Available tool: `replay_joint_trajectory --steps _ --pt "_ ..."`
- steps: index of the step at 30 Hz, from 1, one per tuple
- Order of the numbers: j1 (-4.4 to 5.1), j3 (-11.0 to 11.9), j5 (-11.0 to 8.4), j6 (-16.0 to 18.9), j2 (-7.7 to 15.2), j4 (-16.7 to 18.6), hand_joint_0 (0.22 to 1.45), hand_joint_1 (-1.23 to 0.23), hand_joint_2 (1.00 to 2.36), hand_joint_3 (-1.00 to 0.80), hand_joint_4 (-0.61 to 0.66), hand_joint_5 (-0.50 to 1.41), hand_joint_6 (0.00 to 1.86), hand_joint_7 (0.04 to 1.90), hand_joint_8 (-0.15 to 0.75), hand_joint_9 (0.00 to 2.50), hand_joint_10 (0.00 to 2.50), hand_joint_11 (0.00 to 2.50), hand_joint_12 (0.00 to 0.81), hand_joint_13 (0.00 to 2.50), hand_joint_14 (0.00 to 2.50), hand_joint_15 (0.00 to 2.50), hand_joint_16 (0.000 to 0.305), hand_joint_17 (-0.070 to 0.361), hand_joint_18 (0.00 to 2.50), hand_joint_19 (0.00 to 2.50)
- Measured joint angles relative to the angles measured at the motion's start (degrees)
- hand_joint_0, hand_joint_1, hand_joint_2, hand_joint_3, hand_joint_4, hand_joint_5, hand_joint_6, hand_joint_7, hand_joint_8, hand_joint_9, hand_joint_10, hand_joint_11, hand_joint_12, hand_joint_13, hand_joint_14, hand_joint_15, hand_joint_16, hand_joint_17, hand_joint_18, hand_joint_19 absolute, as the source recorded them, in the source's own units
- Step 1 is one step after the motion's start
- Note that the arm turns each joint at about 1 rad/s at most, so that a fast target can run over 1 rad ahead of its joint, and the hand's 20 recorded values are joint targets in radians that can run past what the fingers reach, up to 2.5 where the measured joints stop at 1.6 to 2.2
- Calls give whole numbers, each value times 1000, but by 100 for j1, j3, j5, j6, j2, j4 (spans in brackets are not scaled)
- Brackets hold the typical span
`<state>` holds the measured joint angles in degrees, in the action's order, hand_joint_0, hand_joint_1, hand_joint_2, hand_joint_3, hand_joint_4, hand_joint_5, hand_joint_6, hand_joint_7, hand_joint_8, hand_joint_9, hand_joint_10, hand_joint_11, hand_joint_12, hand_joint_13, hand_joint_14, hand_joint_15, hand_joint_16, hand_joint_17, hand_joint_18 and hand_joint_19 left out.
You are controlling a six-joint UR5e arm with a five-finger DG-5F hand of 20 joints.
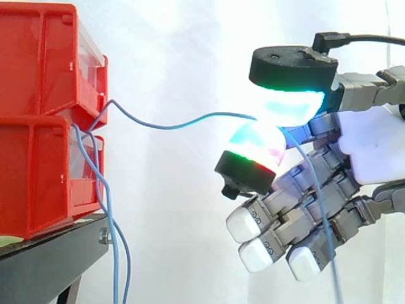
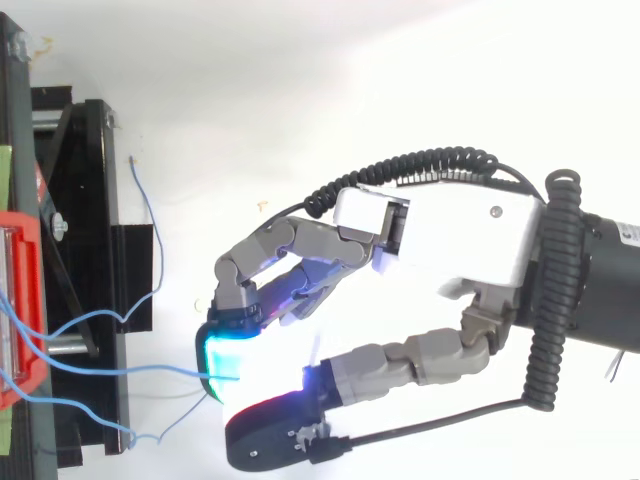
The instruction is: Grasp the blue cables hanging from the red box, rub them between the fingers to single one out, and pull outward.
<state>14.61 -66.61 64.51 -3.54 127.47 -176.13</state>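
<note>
Side view: hand (image 1: 370, 149) pinches blue cable (image 1: 161, 125) btwn pads (image 1: 288, 104) (other cables (image 1: 114, 259) hang by red bins (image 1: 38, 63)).

Room lies open between red bins (image 1: 44, 120) and fingers (image 1: 253, 149); blue cables (image 1: 158, 126) cross it.

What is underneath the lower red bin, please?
A black stand supports the lower red bin, and blue cables hang past its front edge. The stand's top surface is partly covered by the bin.

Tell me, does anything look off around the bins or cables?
Nothing stands out. The red bins sit stacked on the black stand; one blue cable runs to the hand, pinched between its pads; the other cables hang loose.
</note>
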Motion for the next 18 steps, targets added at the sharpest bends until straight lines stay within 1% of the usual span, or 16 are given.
replay_joint_trajectory --steps 4,6,9,12,14,16,18 --pt "2 -10 -5 -13 1 -10 594 -891 1000 34 -110 -66 909 1092 384 823 5 196 469 821 10 298 64 144 846 252" --pt "5 -62 -7 -49 -1 -37 594 -891 1001 31 -107 -66 910 1086 383 824 4 190 468 822 10 295 64 144 848 258" --pt "31 -260 3 -130 -2 -85 594 -891 1000 34 -104 -65 910 1088 385 827 4 202 466 822 12 301 64 144 850 258" --pt "74 -462 16 -125 -2 -67 594 -891 1001 34 -106 -65 910 1088 384 831 5 203 465 825 11 306 64 144 852 260" --pt "112 -629 16 -60 -1 92 595 -892 1001 33 -105 -65 910 1087 385 832 4 198 466 826 10 312 64 144 854 256" --pt "131 -723 9 -18 0 337 596 -893 1001 29 -105 -65 910 1088 389 835 5 205 465 827 10 312 64 144 854 258" --pt "139 -766 11 -3 -1 546 595 -892 1000 33 -106 -65 910 1082 386 835 5 199 465 827 10 306 64 144 855 258"
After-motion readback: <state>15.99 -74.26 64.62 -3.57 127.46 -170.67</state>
